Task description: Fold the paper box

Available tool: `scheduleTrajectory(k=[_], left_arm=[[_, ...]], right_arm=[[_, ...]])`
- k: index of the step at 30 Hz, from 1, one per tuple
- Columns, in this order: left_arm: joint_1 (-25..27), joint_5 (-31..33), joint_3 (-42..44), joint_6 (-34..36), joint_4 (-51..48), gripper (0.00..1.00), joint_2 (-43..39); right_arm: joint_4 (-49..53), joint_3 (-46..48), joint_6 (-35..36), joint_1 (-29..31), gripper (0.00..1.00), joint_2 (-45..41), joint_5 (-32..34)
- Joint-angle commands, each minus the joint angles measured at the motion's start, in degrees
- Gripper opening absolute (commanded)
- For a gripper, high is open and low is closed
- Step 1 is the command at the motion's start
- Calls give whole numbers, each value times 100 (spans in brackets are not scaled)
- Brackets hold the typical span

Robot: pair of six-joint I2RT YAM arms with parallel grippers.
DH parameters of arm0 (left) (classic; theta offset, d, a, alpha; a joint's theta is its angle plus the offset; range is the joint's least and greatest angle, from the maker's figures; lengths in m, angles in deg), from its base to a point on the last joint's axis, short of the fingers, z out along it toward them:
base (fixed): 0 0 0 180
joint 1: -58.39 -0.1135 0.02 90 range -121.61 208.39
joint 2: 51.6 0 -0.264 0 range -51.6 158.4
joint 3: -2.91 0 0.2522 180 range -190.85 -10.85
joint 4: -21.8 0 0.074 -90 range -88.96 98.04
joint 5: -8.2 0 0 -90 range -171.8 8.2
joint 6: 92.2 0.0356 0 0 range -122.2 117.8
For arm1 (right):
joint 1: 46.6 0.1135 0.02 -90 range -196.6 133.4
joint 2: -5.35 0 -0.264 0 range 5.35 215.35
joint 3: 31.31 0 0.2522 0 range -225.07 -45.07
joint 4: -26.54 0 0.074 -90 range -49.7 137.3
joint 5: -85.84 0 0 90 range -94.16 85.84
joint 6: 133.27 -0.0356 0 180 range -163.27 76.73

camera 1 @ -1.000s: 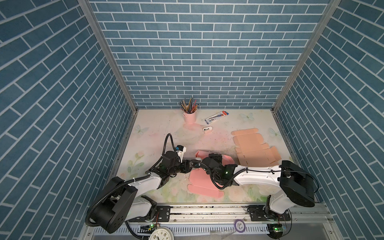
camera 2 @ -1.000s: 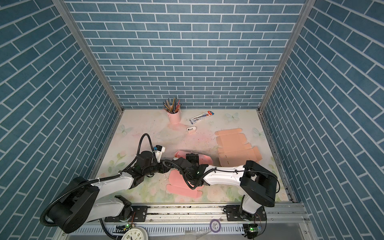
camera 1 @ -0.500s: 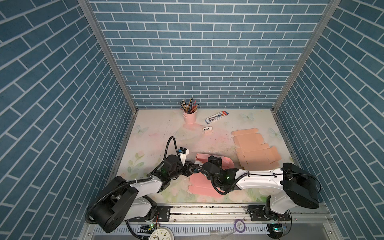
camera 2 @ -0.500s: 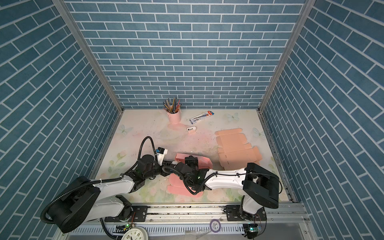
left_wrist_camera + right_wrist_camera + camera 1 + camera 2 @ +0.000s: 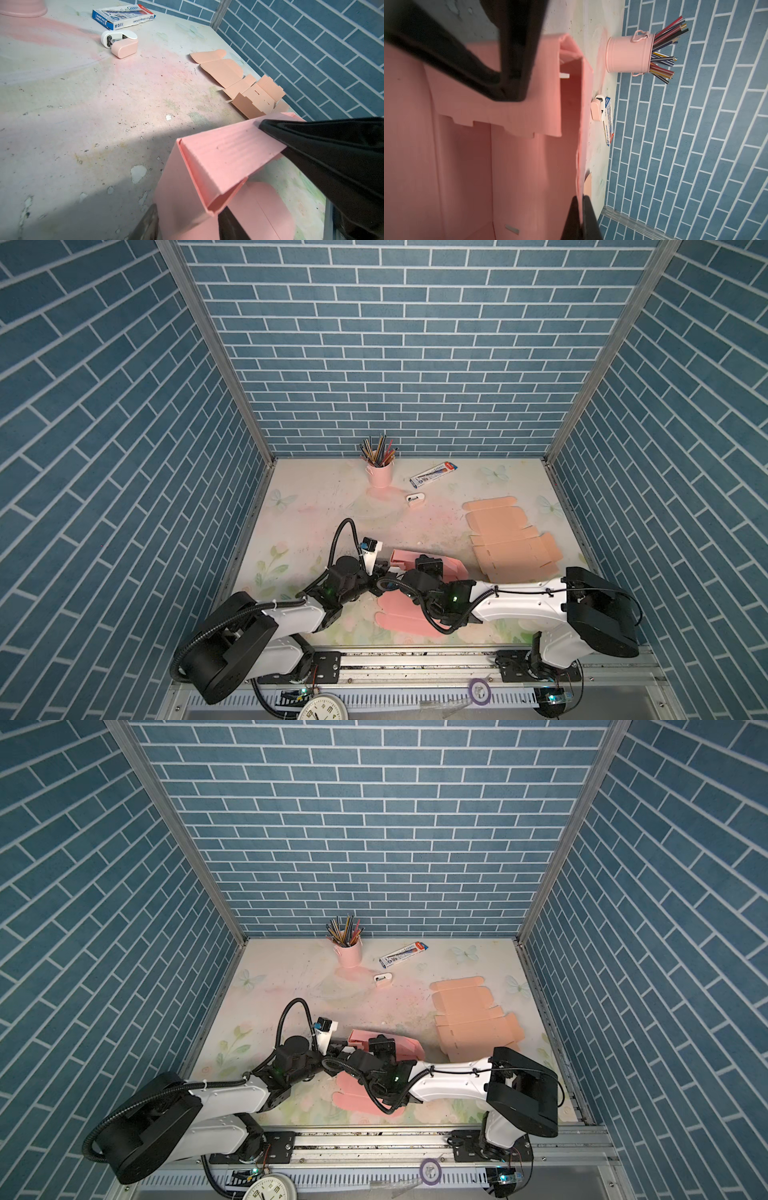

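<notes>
The pink paper box stands half folded near the table's front middle, and its long flap lies flat toward the front rail. My left gripper is at the box's left end, and its jaws are still open around the hollow folded end wall. My right gripper is shut on the thin edge of the box's back wall, and its black finger rests along the top of that wall. Both top views show the two grippers close together over the box.
A flat peach cardboard blank lies at the right. At the back stand a pink pencil cup, a blue pencil box and a small white-and-pink sharpener. Blue brick walls enclose three sides, and a metal rail runs along the front.
The left gripper has moved a little to the right, up against the box's end wall, and its jaws have narrowed slightly. The right gripper stays shut on the back wall.
</notes>
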Motion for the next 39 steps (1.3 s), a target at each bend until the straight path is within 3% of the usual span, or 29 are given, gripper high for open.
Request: scheduleTrajectory(k=[1, 9, 22, 31, 39], left_arm=[[142, 440, 20, 151, 424, 45, 148], [419, 915, 9, 342, 645, 39, 296], [845, 1556, 39, 473, 828, 22, 453], [1084, 1855, 107, 566, 936, 18, 455], [1201, 2078, 206, 669, 881, 16, 263]], right_arm=[[232, 12, -187, 83, 0, -149, -25], [470, -116, -463, 164, 0, -132, -129], [705, -148, -833, 330, 0, -167, -63], [1122, -367, -1631, 436, 28, -283, -348], [1435, -586, -3038, 508, 47, -783, -1184]])
